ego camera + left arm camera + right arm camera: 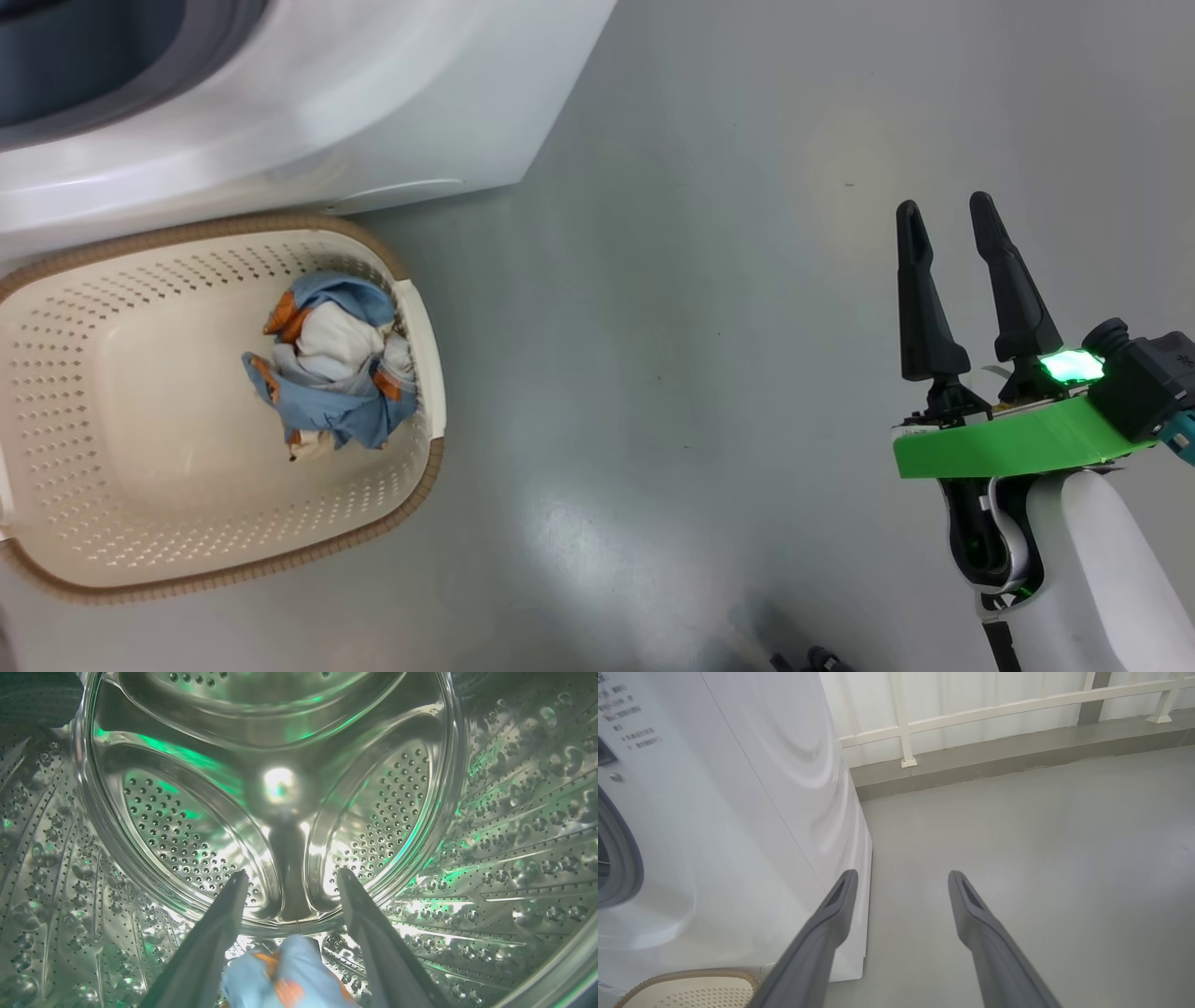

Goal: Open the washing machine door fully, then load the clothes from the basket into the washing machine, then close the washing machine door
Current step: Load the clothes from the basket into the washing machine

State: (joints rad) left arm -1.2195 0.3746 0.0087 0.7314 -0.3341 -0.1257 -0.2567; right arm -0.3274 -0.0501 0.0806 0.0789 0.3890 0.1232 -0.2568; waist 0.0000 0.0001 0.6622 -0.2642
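One clothes bundle (294,970) lies between the fingers of the wide-spread left gripper (293,873), inside the drum (514,858); it should retract straight back, clear of fabric. The right gripper (944,207) is also wide.

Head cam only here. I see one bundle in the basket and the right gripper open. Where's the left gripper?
Observer: Left wrist view puts the left gripper inside the steel drum, fingers aimed at its back wall.
Operator: Holding cloth?
Observer: Doesn't look like it. Its jaws stand wide apart. A light blue bundle sits low between the fingers, near the camera. Contact I can't tell.
Operator: What's ahead of the right gripper?
Observer: Right wrist view: the right gripper points over bare floor toward a white railing, with the washing machine on that view's left.
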